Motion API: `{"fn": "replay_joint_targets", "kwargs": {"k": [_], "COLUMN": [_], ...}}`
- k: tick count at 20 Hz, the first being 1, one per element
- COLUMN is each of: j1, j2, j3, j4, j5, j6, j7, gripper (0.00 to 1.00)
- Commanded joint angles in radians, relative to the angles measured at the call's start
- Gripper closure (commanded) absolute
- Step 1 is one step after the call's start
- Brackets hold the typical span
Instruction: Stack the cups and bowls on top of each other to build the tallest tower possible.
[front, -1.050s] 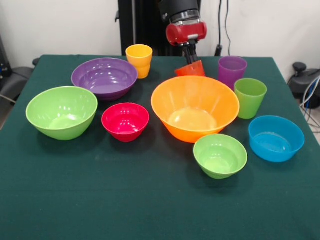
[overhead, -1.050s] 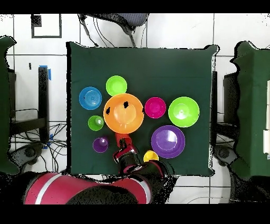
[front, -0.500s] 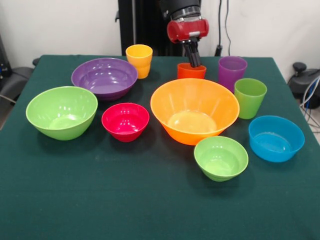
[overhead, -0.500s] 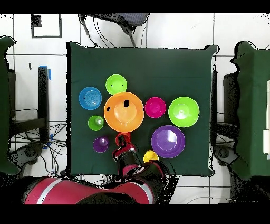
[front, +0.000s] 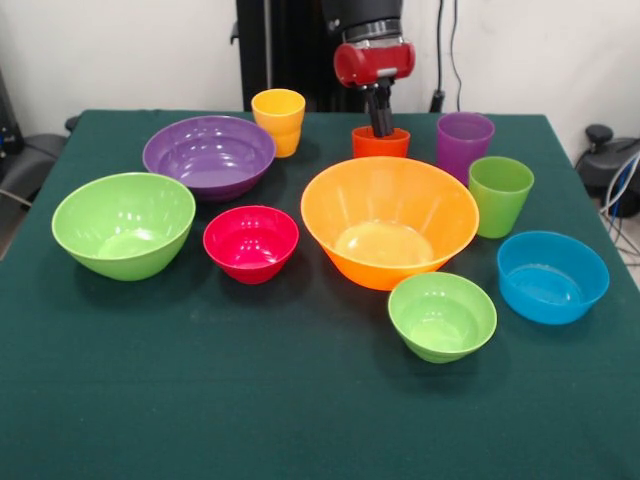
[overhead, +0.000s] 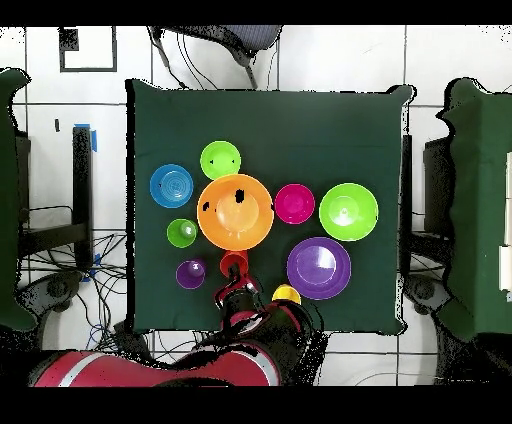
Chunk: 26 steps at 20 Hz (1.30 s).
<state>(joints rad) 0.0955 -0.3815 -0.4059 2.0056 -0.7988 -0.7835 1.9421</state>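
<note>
Front view, gripper (front: 380, 128) reaching down into an upright orange-red cup (front: 380, 143) behind the big orange bowl (front: 390, 220), fingers close together, grip on the rim impossible to confirm.

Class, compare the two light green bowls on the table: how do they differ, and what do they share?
The big light green bowl is clearly wider than the small light green bowl. In the front view the big one sits at the left beside the magenta-red bowl; the small one sits right of centre, between the orange bowl and the blue bowl. Both stand upright, empty, and share the same glossy green.
</note>
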Motion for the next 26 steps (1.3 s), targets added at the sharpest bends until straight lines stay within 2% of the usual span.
{"fn": "replay_joint_targets", "kwargs": {"k": [1, 9, 17, 26], "j1": [0.01, 0.033, 0.071, 0.087], "j2": [0.003, 0.042, 0.078, 0.099], "j3": [0.153, 0.102, 0.038, 0.009], "j4": [-0.123, -0.123, -0.099, -0.098], "j5": [0.006, 0.098, 0.26, 0.325], "j6": [0.194, 0.132, -0.003, -0.075], "j7": [0.105, 0.056, 0.026, 0.017], "gripper": [1.0, 1.0, 1.0, 1.0]}}
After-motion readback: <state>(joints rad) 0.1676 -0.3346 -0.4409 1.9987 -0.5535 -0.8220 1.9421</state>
